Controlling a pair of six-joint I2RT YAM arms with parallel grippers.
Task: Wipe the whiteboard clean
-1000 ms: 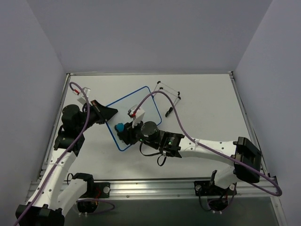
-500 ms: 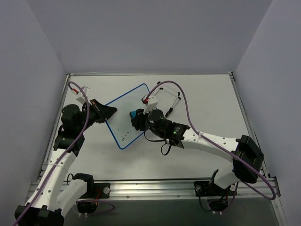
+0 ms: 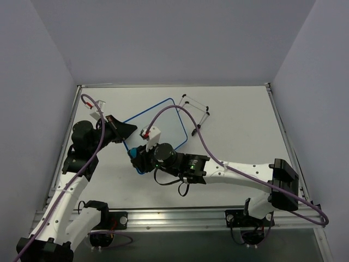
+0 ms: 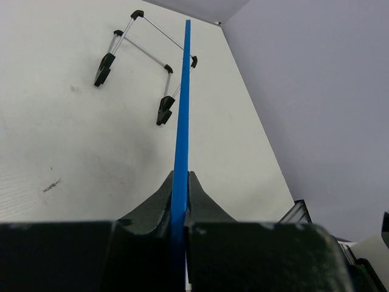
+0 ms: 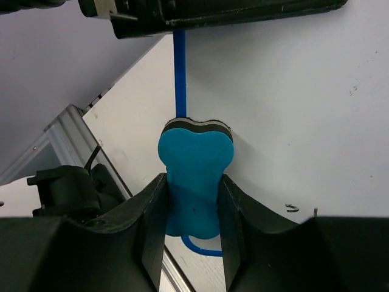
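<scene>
Now the right gripper sits over the near corner of the whiteboard; half a second ago it was over the middle of the board, so it has swept back toward the arm bases and to the left; it now covers the patch by the near edge where a few small pen strokes showed then. In the right wrist view the right gripper has its jaws narrowly parted and closed on the waist of a blue bone-shaped eraser; the eraser's grey felt end faces the white board, just beside the blue rim; a couple of small black marks lie on the board to one side of the fingers.

Further out and to the left, the left gripper stays where it was, pinching the board's left edge; in the left wrist view the whiteboard is seen edge-on as a thin blue line, and the left gripper is clamped tight on it. The board keeps much the same slant across the table; whether it lies flat or is raised I cannot tell.

Farthest off, a wire stand with black feet lies just beyond the board's far corner, unmoved; the left wrist view shows the stand on the bare tabletop.
</scene>
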